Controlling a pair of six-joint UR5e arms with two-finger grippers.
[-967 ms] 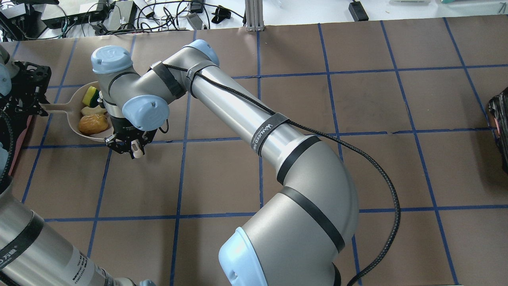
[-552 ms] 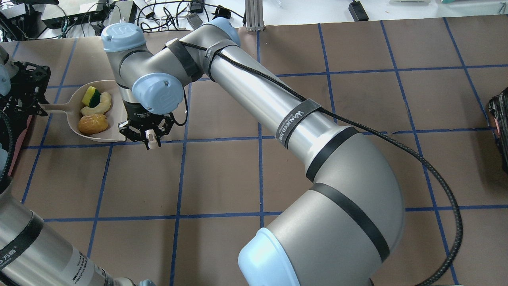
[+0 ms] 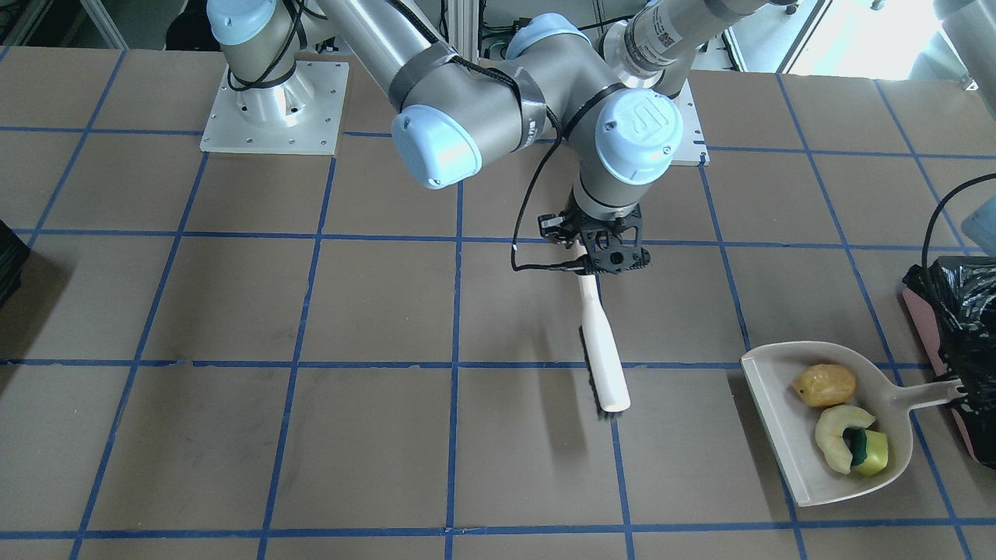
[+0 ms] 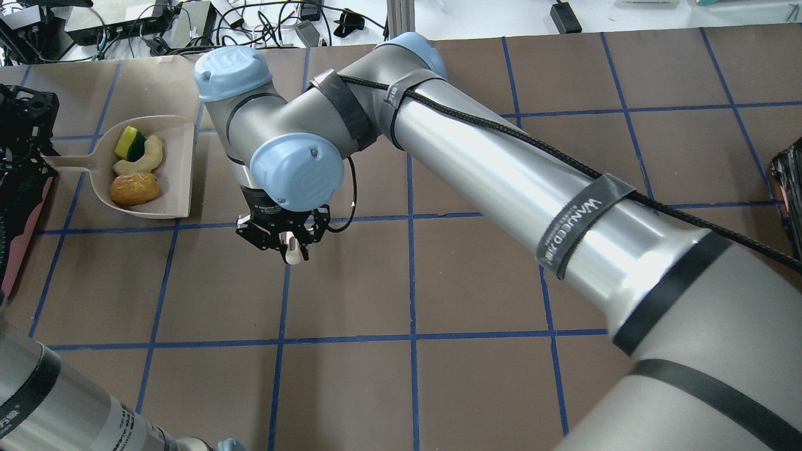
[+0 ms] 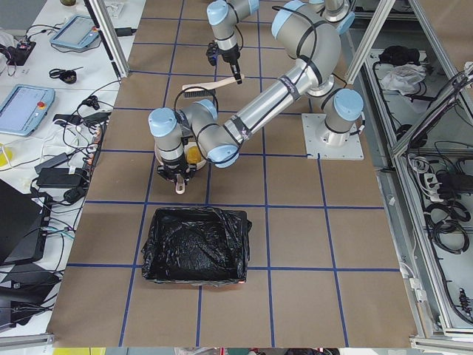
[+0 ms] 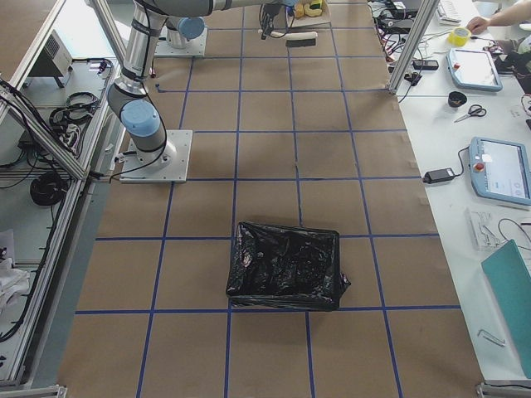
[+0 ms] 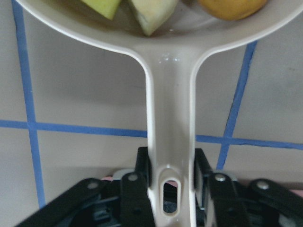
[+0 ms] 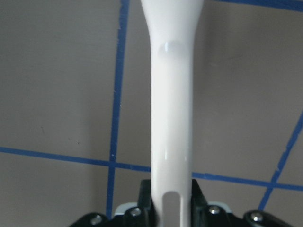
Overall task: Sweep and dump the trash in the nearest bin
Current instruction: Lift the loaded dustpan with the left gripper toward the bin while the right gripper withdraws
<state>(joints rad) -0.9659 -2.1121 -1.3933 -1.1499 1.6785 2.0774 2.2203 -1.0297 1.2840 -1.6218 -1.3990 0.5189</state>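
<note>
A beige dustpan (image 4: 178, 181) sits at the table's far left with the trash in it: a brown lump (image 4: 134, 188), a pale rind slice (image 4: 143, 160) and a yellow-green wedge (image 4: 127, 143). My left gripper (image 7: 171, 170) is shut on the dustpan's handle (image 7: 170, 118). The bin (image 5: 194, 244), lined with a black bag, stands just beside that gripper; its pink side (image 4: 19, 241) shows at the overhead view's left edge. My right gripper (image 4: 285, 241) is shut on the white brush (image 3: 605, 358), which hangs over the table with its bristle end toward the far edge, well clear of the dustpan (image 3: 778, 397).
A second black-bagged bin (image 6: 286, 265) stands near the table's right end, and its edge (image 4: 791, 200) shows in the overhead view. The right arm's long forearm (image 4: 501, 163) spans the table's middle. Cables and devices lie beyond the far edge.
My right gripper has carried the brush to the right, away from the dustpan's mouth. The dustpan and left gripper have shifted slightly toward the far left.
</note>
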